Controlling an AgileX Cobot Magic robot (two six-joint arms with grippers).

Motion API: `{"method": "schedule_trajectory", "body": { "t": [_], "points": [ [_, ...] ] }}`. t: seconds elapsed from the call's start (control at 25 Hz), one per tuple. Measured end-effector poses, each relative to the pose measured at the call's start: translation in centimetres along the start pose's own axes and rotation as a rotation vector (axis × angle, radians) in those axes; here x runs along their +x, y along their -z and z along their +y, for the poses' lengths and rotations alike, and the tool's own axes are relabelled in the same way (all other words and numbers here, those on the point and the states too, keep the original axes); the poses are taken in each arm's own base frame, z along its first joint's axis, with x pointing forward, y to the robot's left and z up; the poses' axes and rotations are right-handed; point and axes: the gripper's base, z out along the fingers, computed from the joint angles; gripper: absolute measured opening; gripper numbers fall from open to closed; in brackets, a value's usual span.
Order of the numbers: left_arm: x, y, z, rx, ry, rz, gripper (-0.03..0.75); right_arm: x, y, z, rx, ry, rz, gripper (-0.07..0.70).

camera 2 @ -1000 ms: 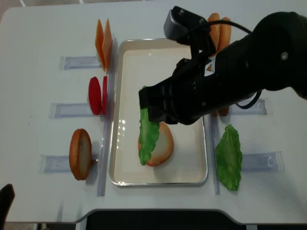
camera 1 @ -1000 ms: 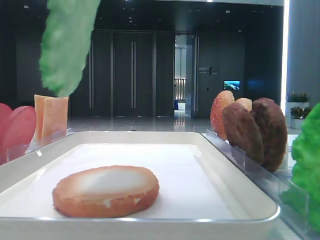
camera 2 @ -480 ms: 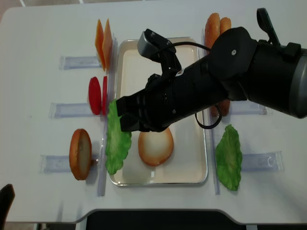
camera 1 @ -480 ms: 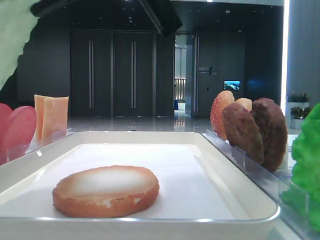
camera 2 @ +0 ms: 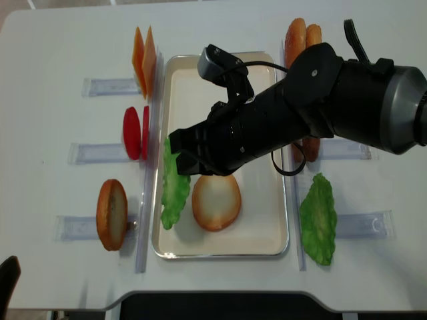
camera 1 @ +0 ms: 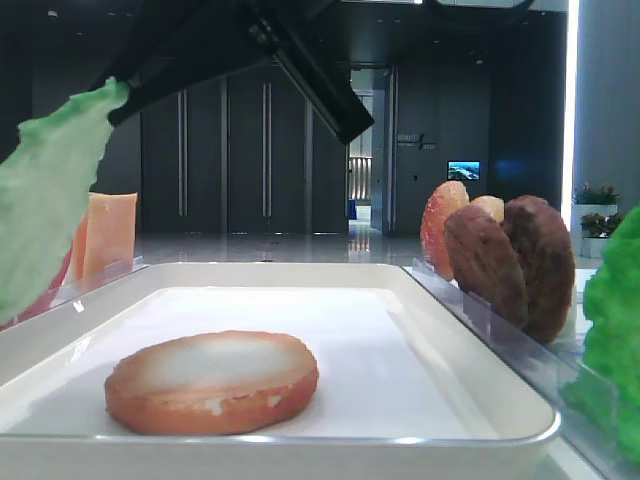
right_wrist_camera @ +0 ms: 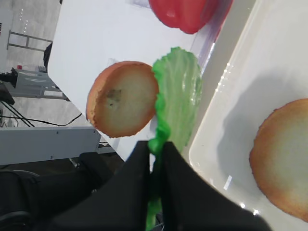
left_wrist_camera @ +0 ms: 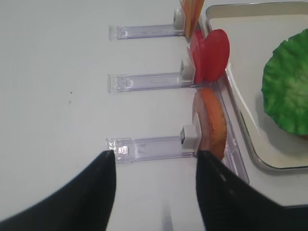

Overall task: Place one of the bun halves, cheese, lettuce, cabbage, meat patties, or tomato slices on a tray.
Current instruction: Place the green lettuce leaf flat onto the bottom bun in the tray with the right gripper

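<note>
Green lettuce (camera 2: 173, 188), unlabelled, over tray (camera 2: 263, 230)

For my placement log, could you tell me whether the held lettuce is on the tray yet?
Not yet: the lettuce hangs from the right gripper, above the tray.

Bun half (camera 1: 212, 382) lying flat near the tray's (camera 1: 480, 345) front edge, lettuce leaf (camera 1: 50, 225) hanging above its left rim, meat patties (camera 1: 510, 262) upright beyond its right rim
</note>
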Motion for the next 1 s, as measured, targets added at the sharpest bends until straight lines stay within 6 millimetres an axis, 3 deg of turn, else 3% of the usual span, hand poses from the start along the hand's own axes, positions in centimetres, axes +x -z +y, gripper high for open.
{"method": "schedule_trajectory", "body": {
  "t": [0.28,0.64,1.0],
  "points": [
    [0.0,0.0,0.0,0.0,0.0,0.0,0.409,0.0,-0.6,-1.3,0.043,0.02,0.031,0.031],
    [0.0,0.0,0.0,0.0,0.0,0.0,0.407,-0.3,0.0,-2.9,0.104,0.02,0.067,0.031],
    [0.0,0.0,0.0,0.0,0.0,0.0,0.333,0.0,0.2,-3.8,0.196,0.048,0.106,0.031]
  ]
}}
